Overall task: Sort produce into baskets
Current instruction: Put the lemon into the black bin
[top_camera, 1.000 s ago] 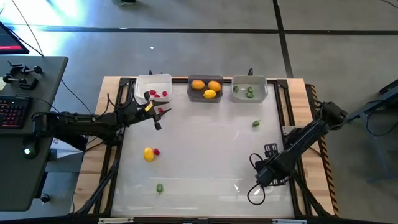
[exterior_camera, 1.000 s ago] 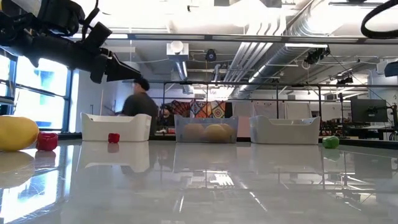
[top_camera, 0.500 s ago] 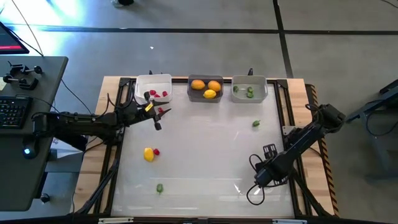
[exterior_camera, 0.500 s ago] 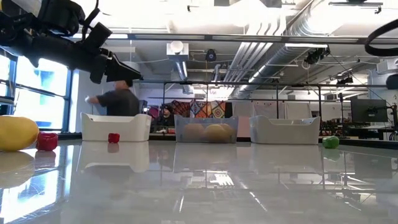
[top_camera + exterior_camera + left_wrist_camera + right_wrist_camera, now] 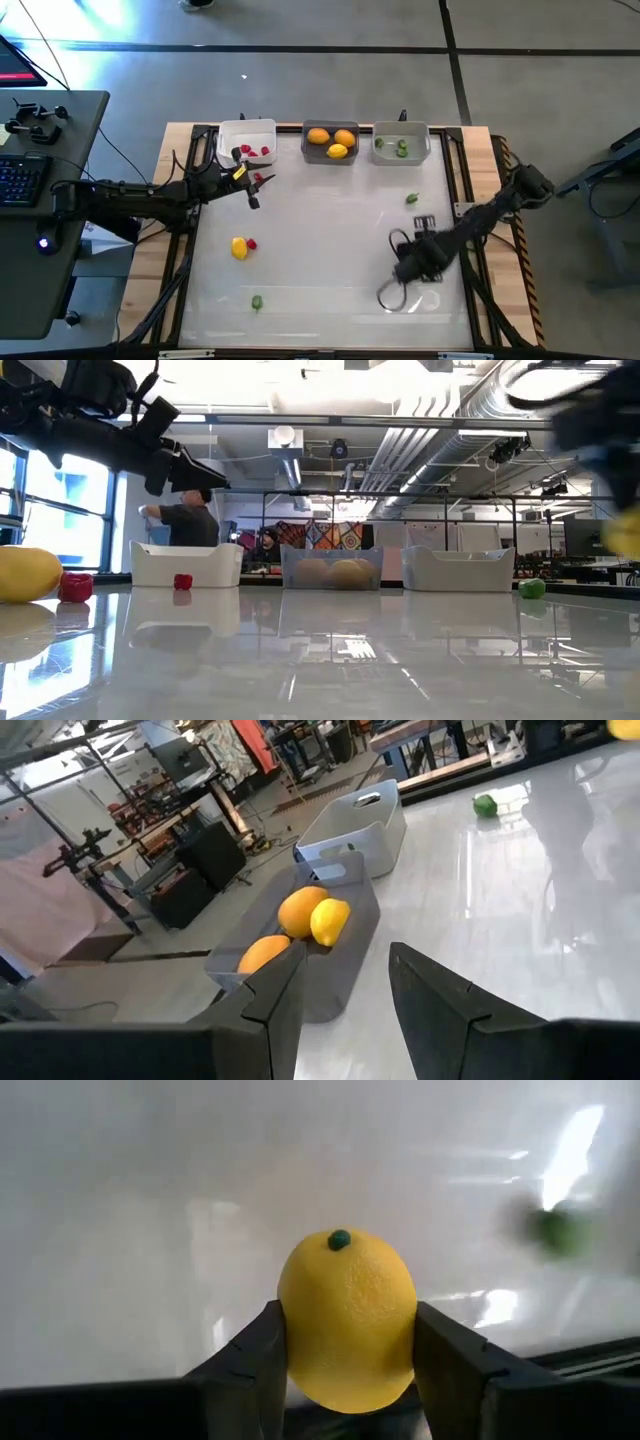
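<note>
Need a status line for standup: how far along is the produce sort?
Partly done. Red bits sit in the white bin, three yellow-orange fruits in the dark grey bin, green bits in the light grey bin. The right end effector grips a lemon. Left: yellow fruit, red bits, two green pieces.

Left arm: reaches in from its side, left end effector (image 5: 252, 198) hovering, fingers (image 5: 440, 1000) parted, empty.
Right arm: bent inward, right end effector (image 5: 348, 1342) clamped on a yellow fruit (image 5: 347, 1318).
</note>
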You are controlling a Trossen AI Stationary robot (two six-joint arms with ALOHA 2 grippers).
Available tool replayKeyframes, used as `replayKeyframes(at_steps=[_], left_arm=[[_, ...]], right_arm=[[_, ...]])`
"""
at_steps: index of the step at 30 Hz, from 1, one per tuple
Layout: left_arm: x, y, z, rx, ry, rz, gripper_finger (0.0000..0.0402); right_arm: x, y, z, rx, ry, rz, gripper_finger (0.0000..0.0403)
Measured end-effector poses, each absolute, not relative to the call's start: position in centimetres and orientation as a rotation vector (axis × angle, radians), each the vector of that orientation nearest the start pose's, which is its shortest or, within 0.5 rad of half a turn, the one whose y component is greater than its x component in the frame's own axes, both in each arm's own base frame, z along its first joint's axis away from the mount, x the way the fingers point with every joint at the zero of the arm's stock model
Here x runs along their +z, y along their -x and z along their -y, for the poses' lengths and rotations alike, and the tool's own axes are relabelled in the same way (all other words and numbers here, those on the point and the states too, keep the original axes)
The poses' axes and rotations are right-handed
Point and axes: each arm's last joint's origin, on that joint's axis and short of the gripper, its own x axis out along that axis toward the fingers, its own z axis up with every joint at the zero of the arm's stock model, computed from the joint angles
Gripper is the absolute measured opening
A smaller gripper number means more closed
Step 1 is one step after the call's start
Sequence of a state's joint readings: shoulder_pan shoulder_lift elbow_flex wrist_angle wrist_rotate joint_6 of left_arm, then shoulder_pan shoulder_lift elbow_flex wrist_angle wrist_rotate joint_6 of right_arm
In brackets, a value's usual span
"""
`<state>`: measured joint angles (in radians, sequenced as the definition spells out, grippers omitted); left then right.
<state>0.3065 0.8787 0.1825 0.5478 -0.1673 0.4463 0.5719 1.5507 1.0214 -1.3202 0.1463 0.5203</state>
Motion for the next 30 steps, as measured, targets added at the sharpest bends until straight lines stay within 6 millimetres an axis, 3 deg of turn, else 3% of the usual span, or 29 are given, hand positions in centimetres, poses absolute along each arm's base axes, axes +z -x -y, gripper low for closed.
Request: replayKeyframes(at_steps=[5, 9, 14, 22, 30], left_arm=[[18.1, -15.9, -6.7, 0.476, -0.352, -0.232, 0.0131], [17.3, -15.2, -7.0, 0.459, -0.296, -0.175, 0.0131], [16.9, -14.4, -7.0, 0.490, -0.288, -0.080, 0.0119], [16.9, -14.3, -7.0, 0.495, -0.291, -0.073, 0.0099], [16.8, -14.3, -7.0, 0.495, -0.290, -0.080, 0.0097]], right_arm=[[21.6, -23.9, -6.7, -0.207, 0.258, -1.531, 0.0151], [22.3, -28.0, -1.1, -0.249, 0.248, -1.277, 0.0151], [24.9, -31.5, 5.9, -0.335, 0.270, -1.000, 0.0151], [25.7, -38.4, 13.3, -0.311, 0.343, -1.000, 0.0151], [24.6, -43.0, 18.3, -0.287, 0.342, -1.041, 0.0149]])
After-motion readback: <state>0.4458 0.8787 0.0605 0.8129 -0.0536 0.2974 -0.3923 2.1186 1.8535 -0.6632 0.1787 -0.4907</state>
